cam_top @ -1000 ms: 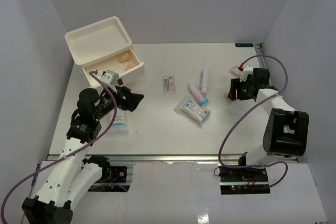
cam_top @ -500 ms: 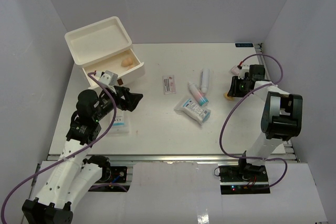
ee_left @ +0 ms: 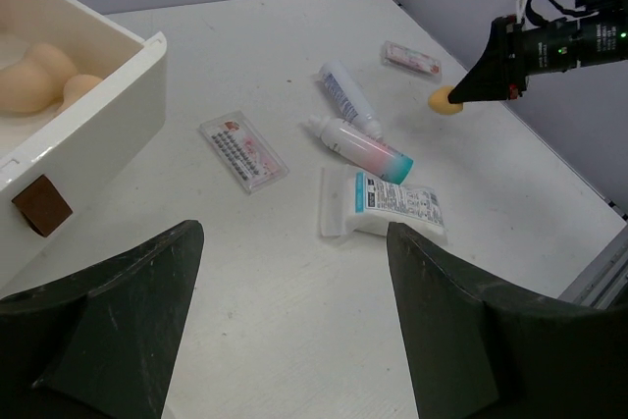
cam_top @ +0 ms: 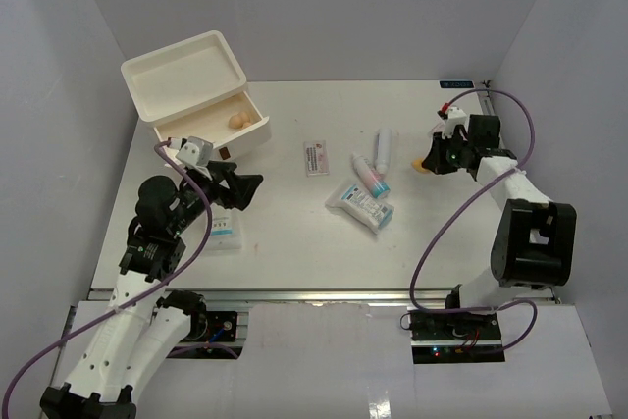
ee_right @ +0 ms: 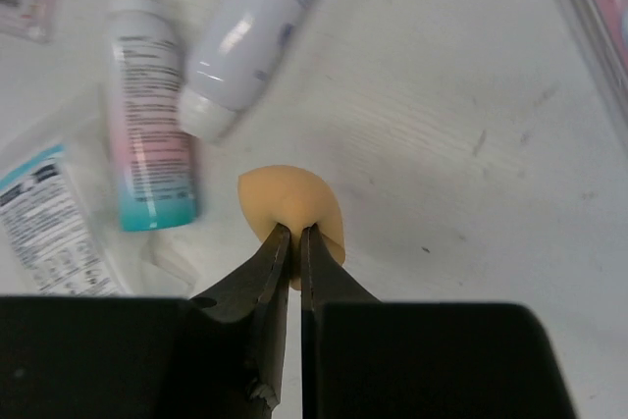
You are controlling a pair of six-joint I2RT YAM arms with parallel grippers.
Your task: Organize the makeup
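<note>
Over on the far right, the right gripper [ee_right: 294, 233] has its jaws pinched nearly together on a tan sponge [ee_right: 292, 205], biting into its near edge. Whether the sponge is clear of the table [cam_top: 294, 242] I can't tell from here. The left gripper [ee_left: 294, 242] hangs wide open and empty, high over the left side, looking out across the spread. So how far along are we? Early days, I'd say: the white drawer box [cam_top: 186, 76] at the far left corner has its drawer pulled out with two sponges [ee_left: 39, 76] lying inside, and that's all that looks put away. Everything else is loose. A white tube [cam_top: 383, 147] and a pink-and-teal tube [cam_top: 369, 176] lie close together mid-table, with a white-blue sachet pack [cam_top: 360, 206] just in front of them. A pink-white packet [cam_top: 315, 157] sits to their left, a second packet [ee_left: 410, 57] is out by the right wall, and a second sachet pack [cam_top: 224, 231] lies near the left arm. The pinched sponge looks bound for the drawer, well apart from where it is now — a long carry. As for writing, there are dark print lines on the sachet and tubes and barcode-like stripes on the packet — none of it legible.
</note>
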